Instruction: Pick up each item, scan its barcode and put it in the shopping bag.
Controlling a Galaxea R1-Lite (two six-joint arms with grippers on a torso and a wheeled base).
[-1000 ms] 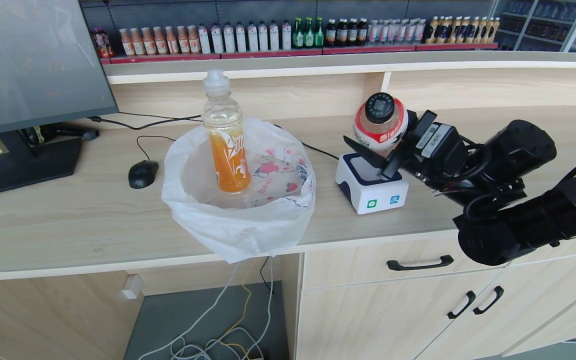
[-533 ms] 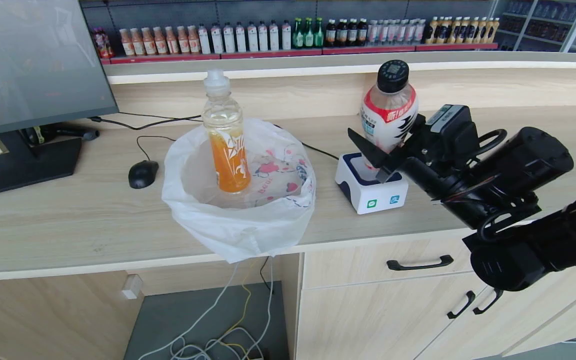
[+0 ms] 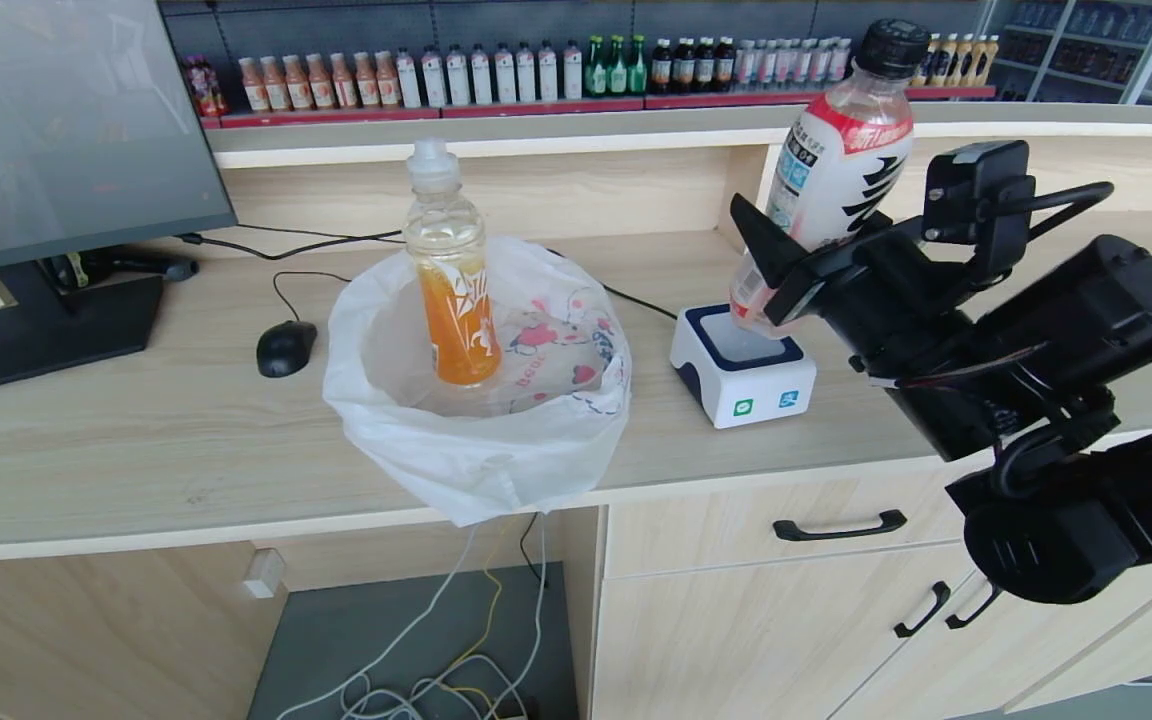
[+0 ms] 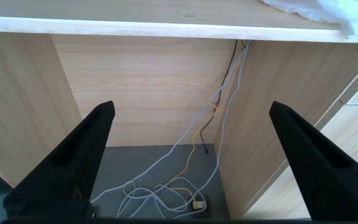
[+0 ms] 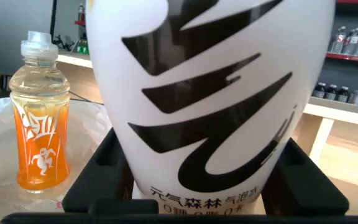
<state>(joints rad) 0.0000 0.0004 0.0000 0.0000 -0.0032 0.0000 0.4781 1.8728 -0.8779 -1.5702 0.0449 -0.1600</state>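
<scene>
The right gripper (image 3: 771, 265) squeezes tight around the white drink bottle (image 3: 836, 170) with the black cap. A second ago the bottle was tipped over, with its cap pointing up at the head camera and its side down by the scanner (image 3: 741, 375). Now the arm has lifted and the bottle stands much taller. It leans only a little, with its cap far up above the gripper. The bottom of the bottle hangs just over the blue top of the scanner, which sits right under the gripper.

This looks like the scan is over and the bottle is coming away. The pictures do not show if the scan worked.

The shopping bag (image 3: 466, 450) sits open on the counter, near the gripper on its left side. An orange drink bottle (image 3: 456, 300) already stands inside it. So the white bottle probably goes there next, beside the orange one. There is room, but the orange bottle is tall and could get bumped over.

The left gripper (image 4: 191, 118) is down low, under the edge of the counter. Its fingers are spread wide with nothing between them.
</scene>
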